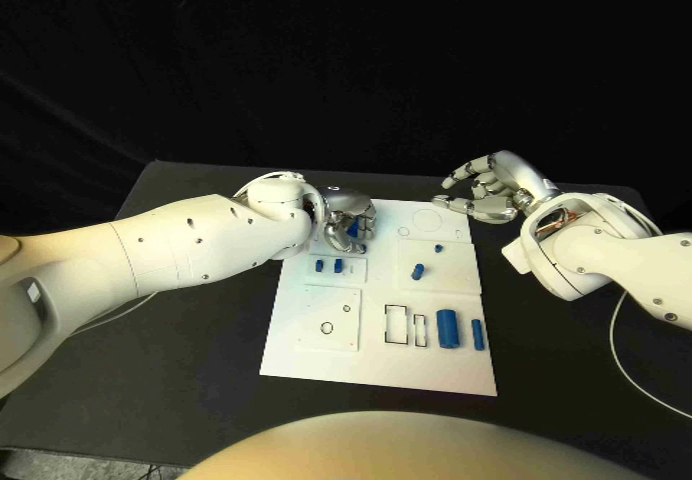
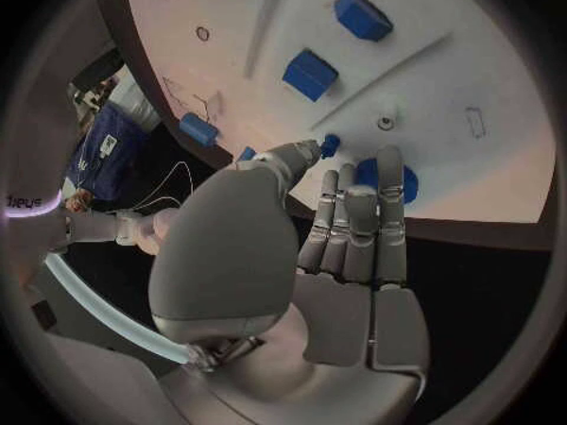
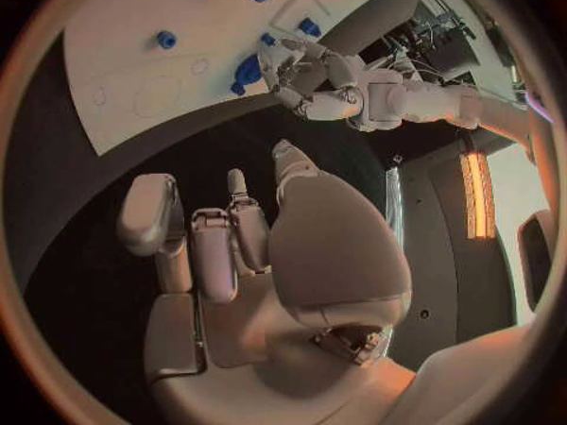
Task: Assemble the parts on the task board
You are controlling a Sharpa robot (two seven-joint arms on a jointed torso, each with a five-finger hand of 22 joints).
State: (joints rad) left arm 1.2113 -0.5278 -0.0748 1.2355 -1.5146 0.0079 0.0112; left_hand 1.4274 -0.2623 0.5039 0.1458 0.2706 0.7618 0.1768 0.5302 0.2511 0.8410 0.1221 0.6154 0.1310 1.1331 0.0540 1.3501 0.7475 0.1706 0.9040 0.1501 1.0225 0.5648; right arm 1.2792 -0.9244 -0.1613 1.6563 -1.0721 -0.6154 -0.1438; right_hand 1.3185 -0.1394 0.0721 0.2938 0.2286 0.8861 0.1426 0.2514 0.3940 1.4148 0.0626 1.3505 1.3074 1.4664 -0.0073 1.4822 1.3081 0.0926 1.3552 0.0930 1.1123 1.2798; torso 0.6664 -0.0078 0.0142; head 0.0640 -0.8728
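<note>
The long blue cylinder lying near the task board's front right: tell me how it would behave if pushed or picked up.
The long blue cylinder lies on its side on the flat task board, so a sideways nudge would probably roll it. It looks rigid and small, likely light. Its smooth round surface may slip from a loose pinch.

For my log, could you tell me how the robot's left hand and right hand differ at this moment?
The left hand is down at the white board's far end, a small blue part at its fingertips; the right hand hangs off the board's far right corner, fingers curled, holding nothing. Both are silver, on white arms.
</note>
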